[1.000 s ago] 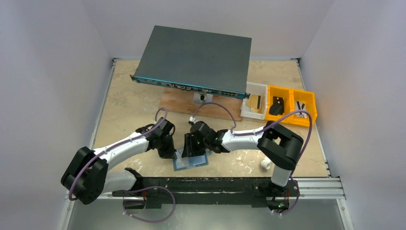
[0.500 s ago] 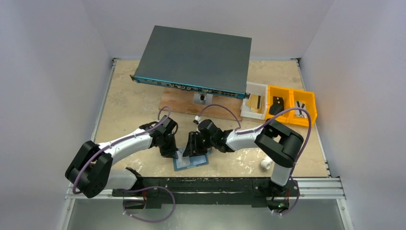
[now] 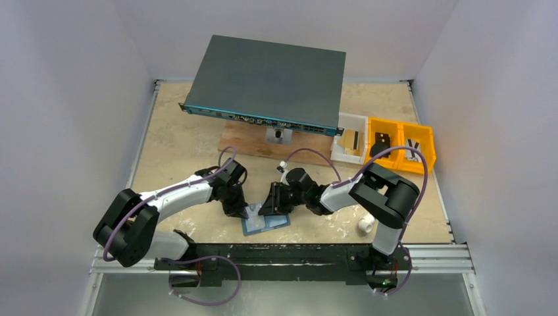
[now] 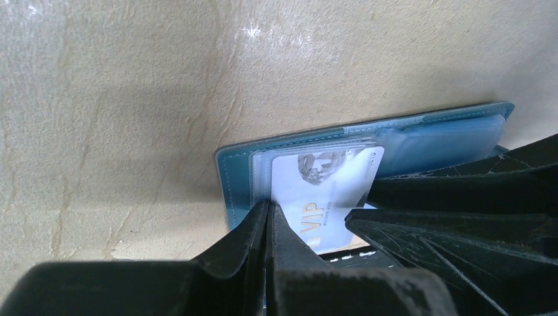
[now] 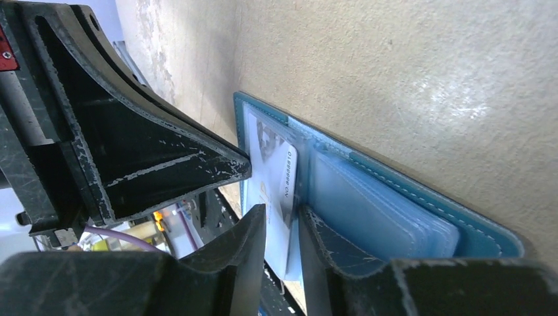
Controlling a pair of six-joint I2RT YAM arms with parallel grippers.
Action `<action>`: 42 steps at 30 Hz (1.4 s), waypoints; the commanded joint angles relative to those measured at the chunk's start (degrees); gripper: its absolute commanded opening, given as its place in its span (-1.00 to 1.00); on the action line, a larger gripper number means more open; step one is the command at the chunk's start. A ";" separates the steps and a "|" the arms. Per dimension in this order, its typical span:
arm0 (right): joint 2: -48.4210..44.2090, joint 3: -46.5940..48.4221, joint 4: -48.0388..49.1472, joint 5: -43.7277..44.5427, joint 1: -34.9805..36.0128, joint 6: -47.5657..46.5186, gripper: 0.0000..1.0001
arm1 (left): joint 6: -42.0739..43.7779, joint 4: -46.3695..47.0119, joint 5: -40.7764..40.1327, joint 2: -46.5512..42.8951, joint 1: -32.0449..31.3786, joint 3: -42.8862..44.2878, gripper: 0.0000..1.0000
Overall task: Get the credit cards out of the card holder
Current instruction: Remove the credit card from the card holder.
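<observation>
The steel-blue card holder [image 3: 265,222] lies open and flat near the table's front edge. Its left page [image 4: 235,181] holds a white credit card [image 4: 326,187] marked VIP, partly out of its clear sleeve. The right page shows a stack of blue sleeves [image 5: 385,210]. My left gripper [image 4: 268,210] is shut, tips pressing the holder's left page beside the card. My right gripper [image 5: 281,220] comes in low from the right. Its jaws stand a narrow gap apart, one on each side of the card's [image 5: 279,181] free edge. In the top view the left gripper [image 3: 241,212] and right gripper [image 3: 271,209] meet over the holder.
A large dark grey box [image 3: 270,79] stands at the back on a wooden board [image 3: 250,141]. A white bin [image 3: 351,139] and yellow bins [image 3: 401,146] sit at the back right. A small white cylinder [image 3: 364,226] lies front right, next to the black front rail [image 3: 296,253].
Both arms have shifted a little to the right over the holder. The right gripper's jaws have narrowed around the card's edge. The left gripper stays shut.
</observation>
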 commanded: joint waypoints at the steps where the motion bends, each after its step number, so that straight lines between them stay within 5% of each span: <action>1: -0.62 -1.75 5.65 -2.33 0.20 1.94 -0.54 | -1.14 1.91 -4.27 3.35 -1.02 -2.77 -1.00; 14: -1.71 -3.41 7.08 -1.85 -0.51 2.64 -1.00 | -1.54 0.29 -5.36 2.93 -0.81 -2.94 -1.00; 33: -5.95 -5.73 -0.01 2.33 -2.52 -0.29 -1.00 | -0.58 -0.58 -6.10 2.10 0.51 -4.13 -1.00; 37: -4.11 -4.89 2.33 -0.25 -2.48 -0.51 -0.66 | -0.56 0.35 -5.14 2.75 0.54 -4.13 -1.00; 42: -2.19 -6.30 8.10 -3.91 -2.45 1.66 -0.54 | -0.78 0.75 -4.93 3.31 0.49 -4.01 -1.00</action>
